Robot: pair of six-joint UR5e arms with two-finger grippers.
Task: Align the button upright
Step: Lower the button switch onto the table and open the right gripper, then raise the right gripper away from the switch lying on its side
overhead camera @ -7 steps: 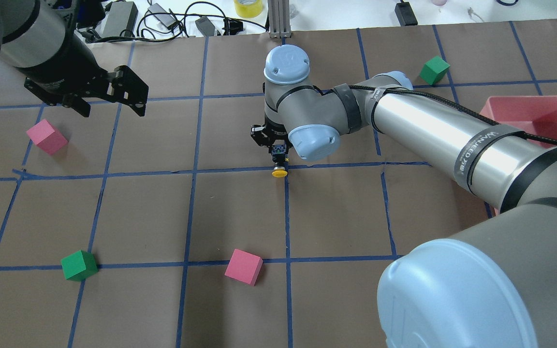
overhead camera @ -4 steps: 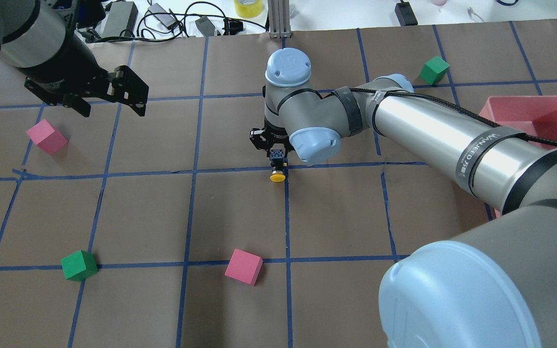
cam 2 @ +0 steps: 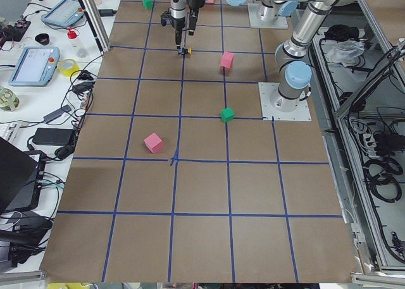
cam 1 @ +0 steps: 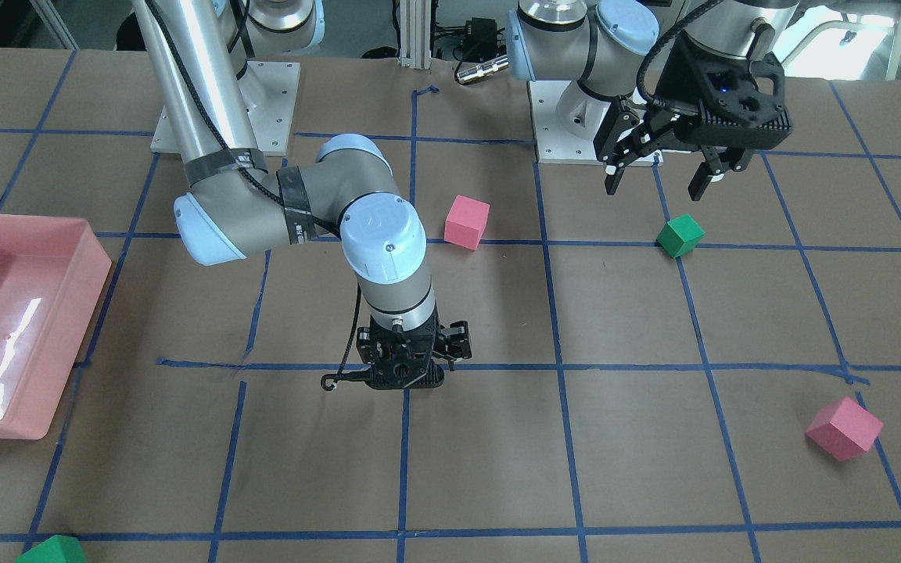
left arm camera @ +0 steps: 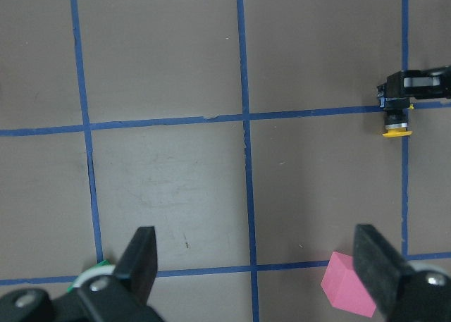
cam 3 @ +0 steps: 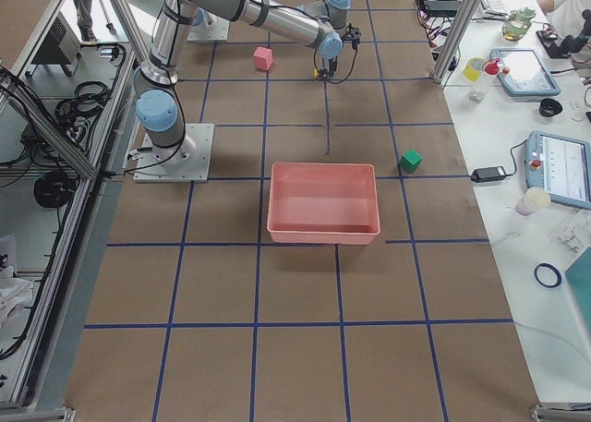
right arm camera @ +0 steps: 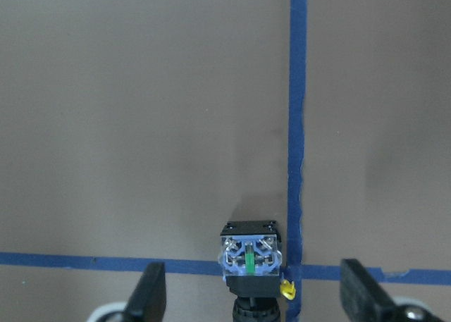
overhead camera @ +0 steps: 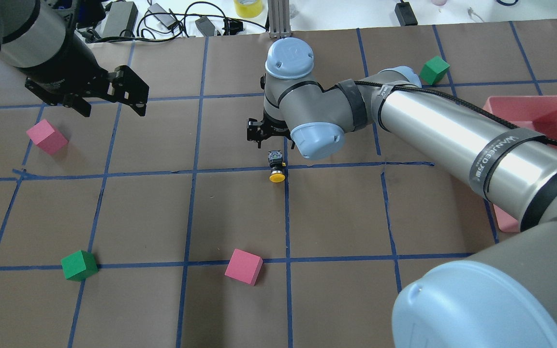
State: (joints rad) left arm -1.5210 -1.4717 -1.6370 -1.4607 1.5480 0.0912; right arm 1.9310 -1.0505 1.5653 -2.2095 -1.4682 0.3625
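Observation:
The button (overhead camera: 276,168) rests on the brown table at a blue tape crossing. It appears to lie on its side, with the yellow cap (overhead camera: 277,177) toward the robot and the grey base block away from it. My right gripper (overhead camera: 265,140) is open and empty just above and behind it. In the right wrist view the button (right arm camera: 250,257) shows base-first between the two spread fingers (right arm camera: 148,297). In the front-facing view my right gripper (cam 1: 406,377) hides the button. My left gripper (overhead camera: 124,94) is open and empty, raised at the far left, and sees the button (left arm camera: 396,118) from a distance.
Pink cubes (overhead camera: 46,137) (overhead camera: 243,267) and green cubes (overhead camera: 79,265) (overhead camera: 434,70) lie scattered on the table. A pink bin (overhead camera: 539,116) stands at the right. Cables and adapters lie along the far edge.
My right gripper has risen and drawn back from the button, which now lies free on the table. The cap first shifted slightly toward the robot. The left arm has not moved.

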